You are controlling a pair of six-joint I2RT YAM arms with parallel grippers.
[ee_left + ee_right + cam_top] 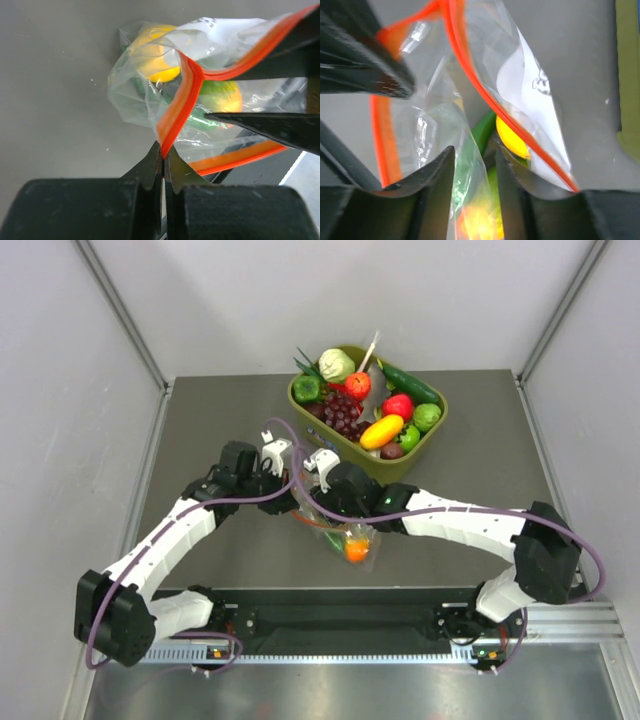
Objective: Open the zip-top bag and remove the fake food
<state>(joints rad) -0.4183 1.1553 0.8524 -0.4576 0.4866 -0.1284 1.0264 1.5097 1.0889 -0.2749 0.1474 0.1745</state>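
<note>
Two grippers meet at the bag [352, 540], near the table's [220, 420] middle. Left gripper [163, 150] pinches the zip strip [182, 100]; right gripper [474, 160] stands ajar around the opposite side. Opening looks half done, toy fruit [155, 55] inside; next, the right must clamp and pull.

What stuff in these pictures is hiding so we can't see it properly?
1. Top view: the mouth of the clear crinkly zip-top bag, covered by the left gripper and right gripper.
2. Left wrist view: whatever sits behind the glossy yellow plastic lemon; wrinkled plastic blurs it.
3. Right wrist view: the white printed label, too blurry to read; the olive-green plastic tub, cut off by the right edge.
</note>
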